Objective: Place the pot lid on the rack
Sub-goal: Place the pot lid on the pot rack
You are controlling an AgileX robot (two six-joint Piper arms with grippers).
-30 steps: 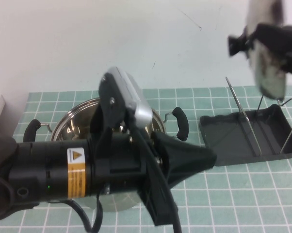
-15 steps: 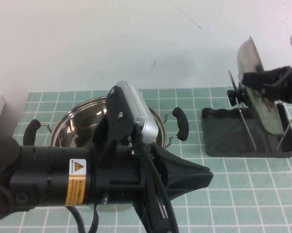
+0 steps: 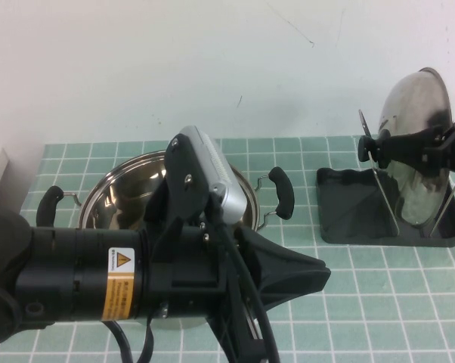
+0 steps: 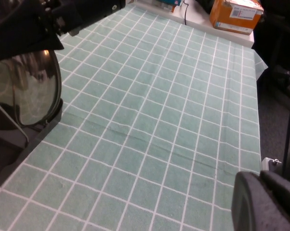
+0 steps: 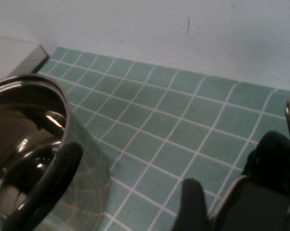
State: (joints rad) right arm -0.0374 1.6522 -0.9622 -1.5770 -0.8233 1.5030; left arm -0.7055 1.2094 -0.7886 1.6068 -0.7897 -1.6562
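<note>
The pot lid (image 3: 415, 155) stands on edge in the rack (image 3: 348, 215) at the right, between the upright wire loops (image 3: 379, 181), its black knob (image 3: 366, 145) pointing left. My right gripper (image 3: 377, 145) reaches in from the right edge and is opening to let go of the knob. The lid (image 4: 34, 89) and the rack's tray (image 4: 10, 154) also show in the left wrist view. My left gripper (image 3: 314, 274) is shut and empty, hovering in front of the pot and pointing right. Its fingers (image 4: 260, 202) are pressed together.
The deep steel pot (image 3: 129, 197) with two black side handles (image 3: 280, 193) stands at the centre left, partly behind my left arm; it also shows in the right wrist view (image 5: 24, 144). A green checked mat (image 3: 363, 302) covers the table. A white wall stands behind.
My right gripper has brought the lid down from above the rack and turned it upright, so it now stands between the wires. My left arm has barely moved.
</note>
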